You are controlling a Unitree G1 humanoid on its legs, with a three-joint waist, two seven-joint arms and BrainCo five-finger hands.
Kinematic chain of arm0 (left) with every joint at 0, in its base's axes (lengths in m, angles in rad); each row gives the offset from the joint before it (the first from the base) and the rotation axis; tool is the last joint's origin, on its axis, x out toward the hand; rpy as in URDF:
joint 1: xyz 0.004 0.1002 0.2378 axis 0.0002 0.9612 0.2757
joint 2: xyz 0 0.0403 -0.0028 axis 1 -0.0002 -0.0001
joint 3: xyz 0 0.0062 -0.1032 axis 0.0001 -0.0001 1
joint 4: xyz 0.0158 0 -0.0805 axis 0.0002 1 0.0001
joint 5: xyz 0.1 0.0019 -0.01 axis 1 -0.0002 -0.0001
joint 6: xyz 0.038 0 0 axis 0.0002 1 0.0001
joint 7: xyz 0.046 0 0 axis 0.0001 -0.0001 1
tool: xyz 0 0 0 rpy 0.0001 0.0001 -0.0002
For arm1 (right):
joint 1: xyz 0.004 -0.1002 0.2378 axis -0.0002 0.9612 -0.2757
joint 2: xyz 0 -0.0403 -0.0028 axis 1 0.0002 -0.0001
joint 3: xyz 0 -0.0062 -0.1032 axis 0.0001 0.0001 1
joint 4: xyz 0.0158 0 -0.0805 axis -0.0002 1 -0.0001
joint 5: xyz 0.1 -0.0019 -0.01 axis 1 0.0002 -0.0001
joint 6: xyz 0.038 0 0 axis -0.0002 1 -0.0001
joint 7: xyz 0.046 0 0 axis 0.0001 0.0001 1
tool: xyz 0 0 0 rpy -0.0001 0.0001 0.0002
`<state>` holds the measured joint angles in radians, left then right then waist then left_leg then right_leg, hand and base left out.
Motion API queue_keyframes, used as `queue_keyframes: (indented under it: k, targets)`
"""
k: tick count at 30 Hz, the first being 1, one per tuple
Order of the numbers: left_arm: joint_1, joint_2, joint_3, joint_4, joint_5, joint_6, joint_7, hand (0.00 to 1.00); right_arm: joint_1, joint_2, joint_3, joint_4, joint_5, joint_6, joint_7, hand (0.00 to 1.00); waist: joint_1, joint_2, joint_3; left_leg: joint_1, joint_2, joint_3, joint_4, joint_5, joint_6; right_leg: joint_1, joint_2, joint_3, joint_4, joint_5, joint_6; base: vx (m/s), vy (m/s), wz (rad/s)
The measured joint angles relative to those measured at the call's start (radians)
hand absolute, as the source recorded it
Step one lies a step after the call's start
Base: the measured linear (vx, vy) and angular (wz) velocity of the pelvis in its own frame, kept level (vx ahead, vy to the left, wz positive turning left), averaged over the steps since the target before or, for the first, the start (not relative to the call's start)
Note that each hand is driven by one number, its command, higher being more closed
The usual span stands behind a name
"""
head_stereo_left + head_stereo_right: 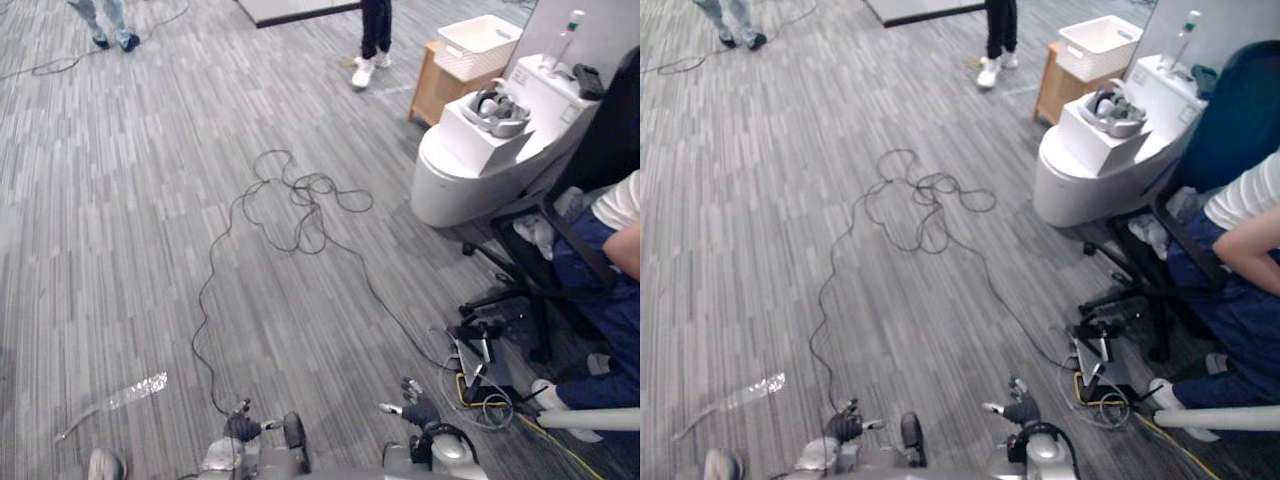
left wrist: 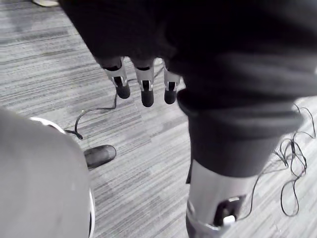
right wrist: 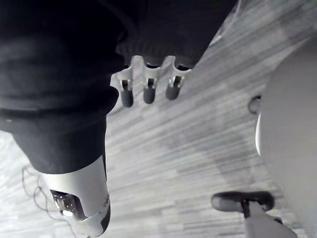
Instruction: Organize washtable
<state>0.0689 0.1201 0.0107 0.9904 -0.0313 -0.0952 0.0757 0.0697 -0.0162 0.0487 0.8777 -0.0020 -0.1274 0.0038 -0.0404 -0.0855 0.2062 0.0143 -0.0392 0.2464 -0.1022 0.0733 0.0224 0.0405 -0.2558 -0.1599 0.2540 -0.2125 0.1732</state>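
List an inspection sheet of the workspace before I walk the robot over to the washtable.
surface: white toilet, ahead right, on grey carpet
job's things: on it a white box holding a grey rounded item, a bottle, a dark item
clutter: clear wrapper on the carpet
hands: left hand and right hand open, empty, above the carpet
cables: coiled yellow and pale cables by the office chair
surroundings: seated person, standing person, another's legs, white basket on a wooden stand

At two o'clock stands a toilet [image 1: 445, 188], a box [image 1: 466, 142] on it, a basket [image 1: 480, 45] behind. At three sits a person [image 1: 608, 250].
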Motion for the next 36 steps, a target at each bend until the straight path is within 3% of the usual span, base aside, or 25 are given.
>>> queue_keyframes:
  k: [1, 2, 3, 4, 6, 10, 13, 14, 15, 17, 20, 21, 22, 24, 25, 27, 36]
  targets:
    - [0.000, -0.009, 0.003, 0.000, -0.005, -0.001, 0.005, 0.00, -0.005, -0.002, 0.001, -0.008, 0.000, 0.000, 0.001, 0.00, 0.000, 0.006, 0.003, 0.001, 0.004, -0.014, 0.006, -0.009, 0.011, -0.054, -0.003, 0.004, 0.117, 0.021, 0.005, 0.17, 0.089, 0.33]
    - [-0.004, -0.009, 0.011, -0.001, -0.005, -0.001, 0.011, 0.00, -0.010, -0.007, -0.001, -0.024, 0.000, -0.001, 0.001, 0.00, 0.001, 0.020, 0.016, 0.012, 0.022, -0.028, 0.008, -0.017, 0.020, -0.123, 0.002, 0.012, 0.235, 0.033, -0.021, 0.15, 0.106, 0.30]
    - [-0.010, -0.013, 0.021, 0.002, -0.006, 0.004, 0.013, 0.00, -0.011, -0.011, 0.001, -0.038, 0.000, -0.003, 0.001, 0.00, -0.003, 0.034, 0.025, 0.016, 0.046, -0.042, 0.014, -0.031, 0.017, -0.152, 0.021, 0.030, 0.251, -0.007, -0.062, 0.21, 0.096, 0.28]
    - [-0.010, -0.015, 0.023, 0.001, -0.009, 0.003, 0.014, 0.00, -0.011, -0.010, 0.010, -0.047, 0.001, -0.004, 0.002, 0.00, 0.000, 0.036, 0.026, 0.024, 0.078, -0.057, 0.045, -0.065, 0.010, -0.202, 0.052, 0.033, 0.252, -0.035, -0.046, 0.22, 0.077, 0.25]
    - [-0.008, -0.016, 0.023, 0.005, -0.014, 0.003, 0.013, 0.00, 0.002, -0.013, 0.009, -0.065, 0.002, -0.004, 0.003, 0.00, -0.001, 0.035, 0.026, 0.051, 0.092, -0.076, 0.068, -0.096, -0.009, -0.244, 0.067, 0.058, 0.247, -0.037, -0.036, 0.24, 0.043, 0.38]
    - [0.001, -0.014, 0.028, 0.011, -0.016, 0.000, 0.013, 0.00, 0.023, -0.023, 0.010, -0.091, 0.014, -0.017, 0.002, 0.00, -0.020, 0.023, 0.019, 0.065, 0.066, -0.154, 0.149, -0.160, -0.057, -0.297, 0.059, 0.103, 0.222, -0.028, -0.031, 0.28, -0.038, 0.91]
    - [0.013, -0.001, 0.034, -0.010, -0.021, 0.001, 0.012, 0.00, 0.029, -0.007, 0.010, -0.085, 0.013, -0.017, 0.001, 0.00, -0.024, -0.017, -0.011, 0.017, 0.059, -0.145, 0.236, -0.209, -0.113, -0.299, 0.075, 0.067, 0.126, 0.101, -0.097, 0.36, -0.189, 0.85]
    - [0.013, -0.020, 0.039, -0.011, -0.027, 0.003, 0.012, 0.00, 0.012, -0.016, 0.008, -0.078, 0.013, -0.017, -0.002, 0.00, -0.013, 0.037, -0.006, 0.001, 0.111, -0.117, 0.274, -0.232, -0.130, -0.279, 0.115, 0.048, 0.109, 0.109, -0.113, 0.34, -0.233, 0.13]
    - [0.015, -0.044, 0.041, -0.012, -0.027, 0.003, 0.012, 0.00, 0.014, -0.033, 0.007, -0.081, 0.014, -0.021, -0.004, 0.00, -0.013, 0.071, -0.006, -0.003, 0.141, -0.077, 0.312, -0.235, -0.144, -0.242, 0.138, 0.038, 0.068, 0.112, -0.125, 0.33, -0.218, -0.08]
    - [0.014, -0.053, 0.036, -0.011, -0.027, 0.003, 0.012, 0.00, 0.017, -0.044, -0.003, -0.072, 0.011, -0.016, -0.009, 0.00, -0.034, 0.074, 0.000, 0.011, 0.163, -0.016, 0.334, -0.246, -0.159, -0.155, 0.139, 0.017, 0.022, 0.105, -0.136, 0.28, -0.149, 0.31]
    - [0.013, -0.073, 0.007, -0.038, -0.027, -0.001, 0.012, 0.00, 0.034, -0.071, -0.025, -0.058, 0.009, -0.016, -0.021, 0.00, -0.036, 0.082, -0.003, 0.014, 0.164, 0.043, 0.254, -0.218, -0.175, -0.066, 0.123, -0.030, -0.028, 0.105, -0.136, 0.20, -0.068, 0.33]
    - [0.011, -0.081, -0.008, -0.038, -0.027, -0.001, 0.011, 0.00, 0.035, -0.080, -0.026, -0.042, 0.006, -0.016, -0.022, 0.00, -0.036, 0.103, -0.009, -0.004, 0.181, 0.065, 0.215, -0.096, -0.172, -0.053, 0.141, -0.038, -0.047, 0.103, -0.133, 0.10, 0.034, 0.10]
    - [0.008, -0.081, -0.008, -0.038, -0.027, -0.001, 0.011, 0.00, 0.034, -0.080, -0.033, -0.035, 0.008, -0.014, -0.022, 0.00, -0.036, 0.111, -0.010, -0.004, 0.185, 0.074, 0.217, -0.106, -0.124, -0.043, 0.148, -0.039, -0.057, 0.099, -0.127, 0.09, 0.075, 0.04]
    - [0.006, -0.070, -0.006, -0.034, -0.027, 0.000, 0.012, 0.00, 0.036, -0.063, -0.041, -0.033, 0.007, -0.014, -0.023, 0.00, -0.037, 0.093, -0.013, 0.024, 0.172, 0.072, 0.168, -0.101, -0.116, -0.027, 0.145, -0.042, -0.079, 0.101, -0.120, 0.04, 0.086, 0.06]
    - [0.006, -0.056, -0.005, -0.033, -0.027, 0.000, 0.011, 0.00, 0.036, -0.044, -0.045, -0.024, 0.002, -0.013, -0.023, 0.00, -0.035, 0.071, -0.018, 0.034, 0.159, 0.070, 0.136, -0.084, -0.111, -0.024, 0.137, -0.049, -0.088, 0.104, -0.114, 0.00, 0.063, 0.16]
    - [0.007, -0.049, -0.004, -0.033, -0.027, 0.001, 0.011, 0.00, 0.038, -0.029, -0.054, -0.016, -0.002, -0.013, -0.023, 0.00, -0.037, 0.059, -0.021, 0.038, 0.150, 0.062, 0.130, -0.082, -0.111, -0.006, 0.131, -0.060, -0.109, 0.111, -0.104, 0.00, 0.052, 0.18]
    - [0.040, -0.038, 0.016, -0.007, -0.025, 0.002, 0.012, 0.00, 0.020, -0.028, -0.070, 0.033, -0.026, 0.001, -0.021, 0.00, -0.031, 0.063, -0.030, 0.124, 0.121, 0.059, 0.008, -0.020, -0.096, 0.049, 0.125, -0.071, -0.153, 0.133, -0.085, -0.04, 0.023, 0.04]
